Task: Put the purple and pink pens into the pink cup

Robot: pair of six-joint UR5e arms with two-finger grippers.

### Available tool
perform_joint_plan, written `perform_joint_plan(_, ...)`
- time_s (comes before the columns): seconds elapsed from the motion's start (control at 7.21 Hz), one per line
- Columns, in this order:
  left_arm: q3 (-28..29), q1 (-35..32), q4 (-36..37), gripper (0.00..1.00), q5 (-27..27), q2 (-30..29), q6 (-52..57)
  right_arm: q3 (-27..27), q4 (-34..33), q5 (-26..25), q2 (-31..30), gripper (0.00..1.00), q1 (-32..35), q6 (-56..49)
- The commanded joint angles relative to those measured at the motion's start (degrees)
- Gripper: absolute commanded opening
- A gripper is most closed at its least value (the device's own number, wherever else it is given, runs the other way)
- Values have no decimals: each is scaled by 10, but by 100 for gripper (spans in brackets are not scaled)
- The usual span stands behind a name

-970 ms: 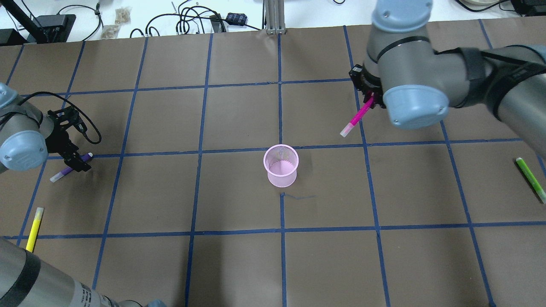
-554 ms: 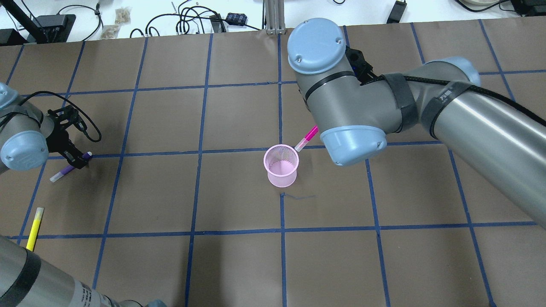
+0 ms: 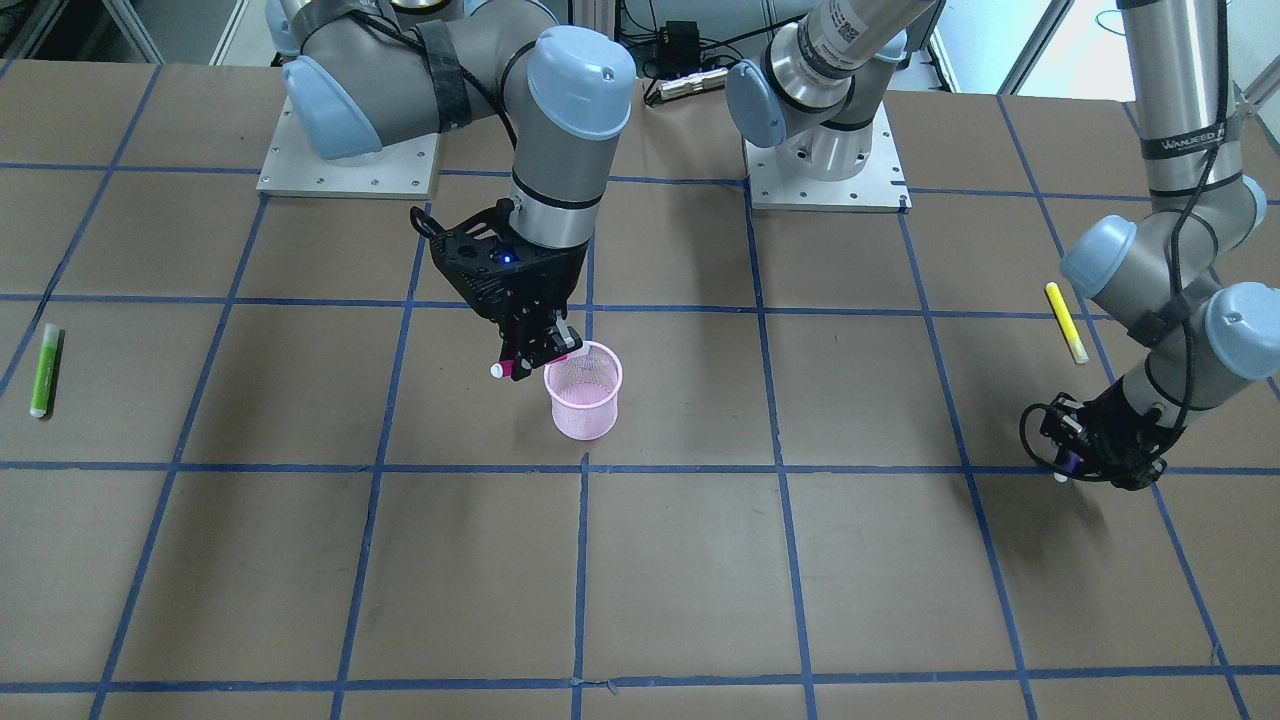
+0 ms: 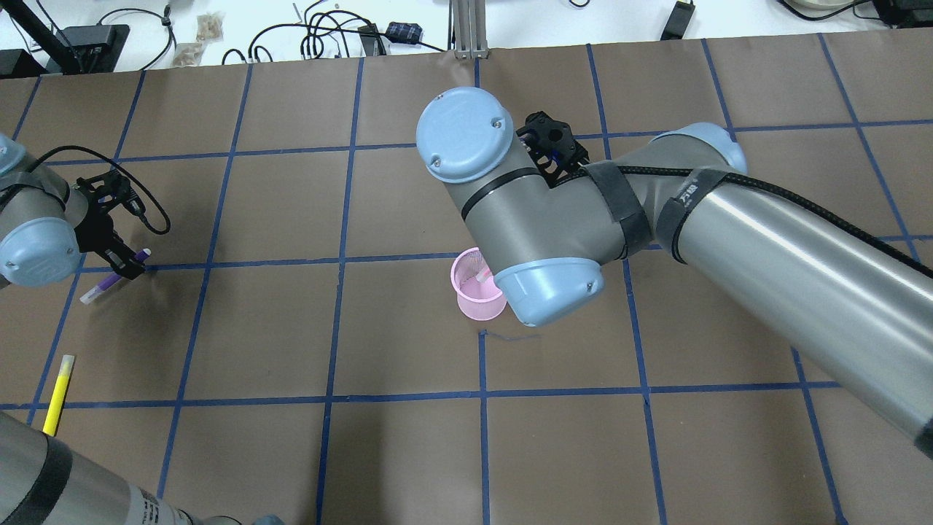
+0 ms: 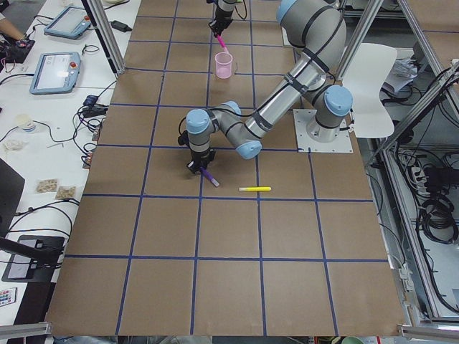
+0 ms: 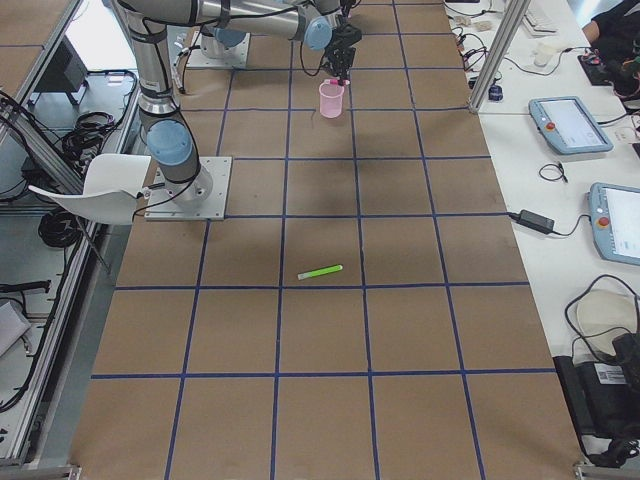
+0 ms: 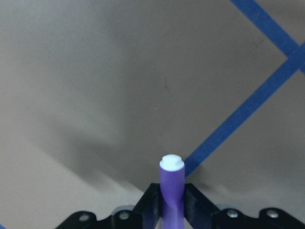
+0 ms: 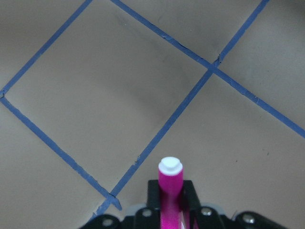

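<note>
The pink mesh cup [image 4: 470, 300] stands upright at the table's middle; it also shows in the front view [image 3: 585, 405]. My right gripper [image 3: 533, 352] is shut on the pink pen [image 3: 514, 369] and holds it tilted at the cup's rim. In the overhead view the arm hides the gripper, and only the pen's white end [image 4: 482, 278] shows over the cup's mouth. The right wrist view shows the pink pen [image 8: 170, 191] between the jaws. My left gripper [image 4: 122, 265] is shut on the purple pen [image 4: 102, 287], low over the table at the far left. The left wrist view shows the purple pen [image 7: 171, 191].
A yellow pen [image 4: 57, 392] lies on the table near my left arm, also in the front view [image 3: 1066, 322]. A green pen [image 3: 44, 369] lies on my right side. Blue tape lines grid the brown table. Cables lie beyond the far edge.
My right arm has swung left with the pink pen, from a little right of the cup to the cup's rim. My left gripper has closed on the purple pen.
</note>
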Motion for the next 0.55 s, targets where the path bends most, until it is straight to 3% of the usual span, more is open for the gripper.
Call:
perform_joint_plan(0.0,0,-7,-7,0,-9,16,-9,-4,-5,-64,35,0,23,2)
perform_joint_plan(0.42,0,-37,-13,0,-48,42,-27,-13,-5,-59,36,1,26,9)
